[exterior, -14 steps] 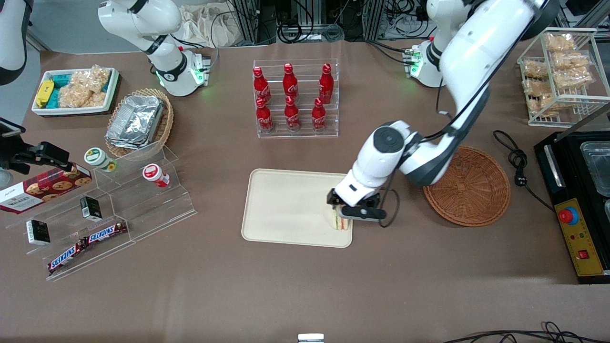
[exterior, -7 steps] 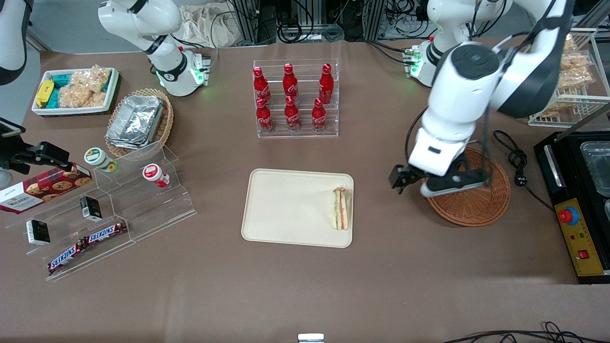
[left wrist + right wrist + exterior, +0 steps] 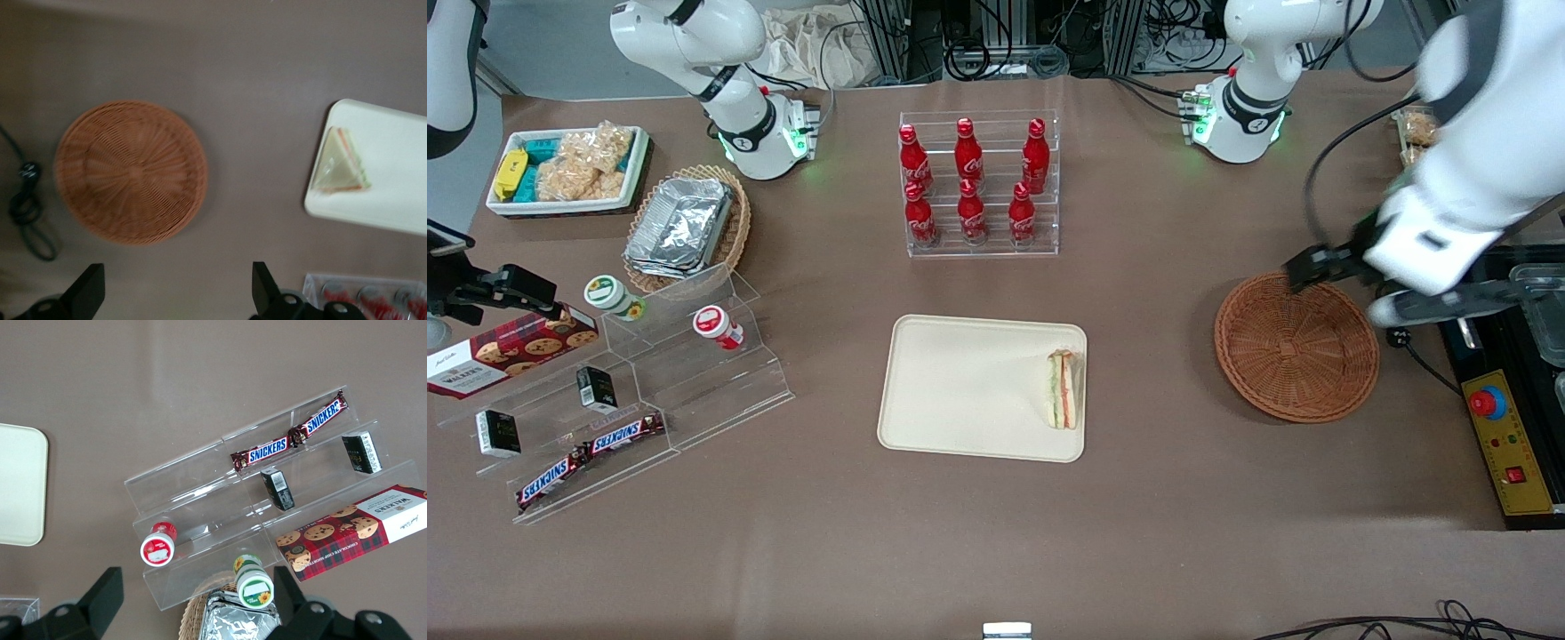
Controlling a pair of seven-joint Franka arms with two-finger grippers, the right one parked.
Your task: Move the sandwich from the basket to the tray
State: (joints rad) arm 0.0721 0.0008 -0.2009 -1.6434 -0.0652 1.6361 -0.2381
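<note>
The sandwich (image 3: pixel 1065 402) lies on the cream tray (image 3: pixel 960 391), at the tray's edge nearest the basket. It also shows in the left wrist view (image 3: pixel 343 163) on the tray (image 3: pixel 400 193). The reddish-brown wicker basket (image 3: pixel 1296 347) (image 3: pixel 130 172) stands empty beside the tray, toward the working arm's end of the table. My left gripper (image 3: pixel 1338 292) (image 3: pixel 177 290) is open and empty. It hangs high above the basket's rim, well apart from the sandwich.
An acrylic rack of red bottles (image 3: pixel 978 182) stands farther from the front camera than the tray. A black cable (image 3: pixel 1392 302) and a black machine (image 3: pixel 1503 391) lie beside the basket. An acrylic snack shelf (image 3: pixel 649 382) stands toward the parked arm's end.
My gripper let go of the sandwich on the tray, rose, and swung away over the basket toward the working arm's end. The sandwich stays on the tray.
</note>
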